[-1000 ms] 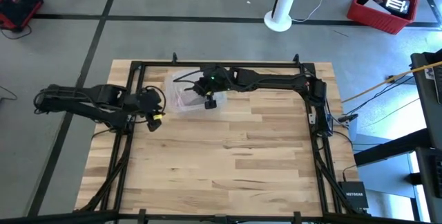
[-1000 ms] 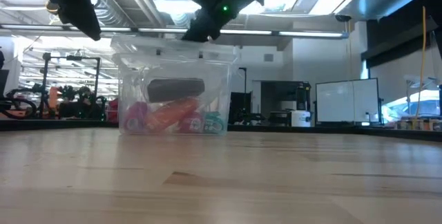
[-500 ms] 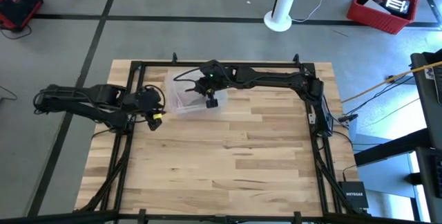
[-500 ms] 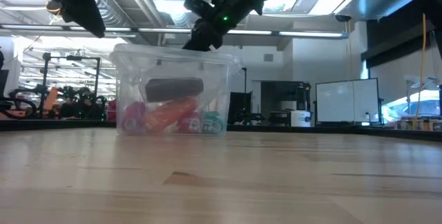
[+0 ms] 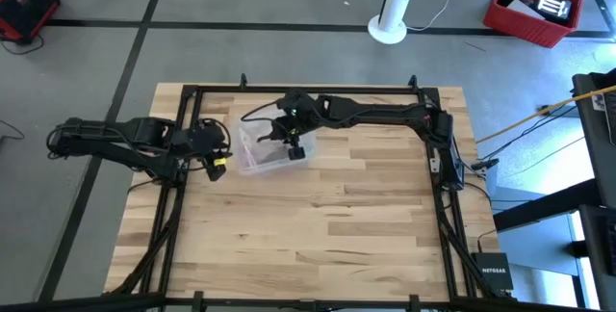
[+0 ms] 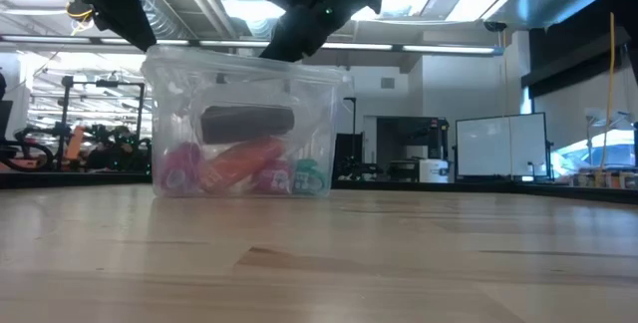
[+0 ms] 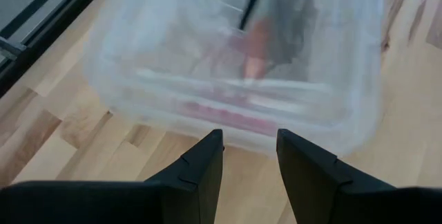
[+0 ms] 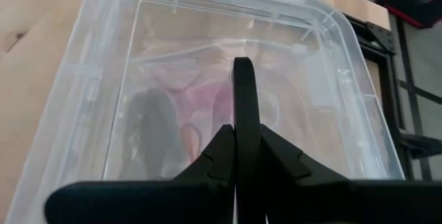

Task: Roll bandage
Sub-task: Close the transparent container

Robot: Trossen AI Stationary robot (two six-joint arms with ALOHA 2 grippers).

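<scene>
1. Nowhere in these views can the bandage be made out, so I cannot tell where it lies.
2. What does show is a clear plastic box (image 5: 252, 148) standing on the wooden table (image 5: 337, 216), toward the far left part of it.
3. Through its wall, the low view shows a dark roll (image 6: 247, 122) lying above an orange item (image 6: 244, 163), with a pink piece (image 6: 179, 173) at one end and a teal one (image 6: 309, 176) at the other.
4. Over the middle of the box sits the right gripper (image 5: 294, 148), reaching in from the right side of the table. Its fingers (image 8: 242, 92) are together, away from the box's rim. The rim is not caught between them.
5. Just left of the box, at the table's left edge, is the left gripper (image 5: 214, 155). Its fingers (image 7: 204, 165) are spread with a clear gap, pointing at the box's side wall without touching it, and nothing is between them.
</scene>
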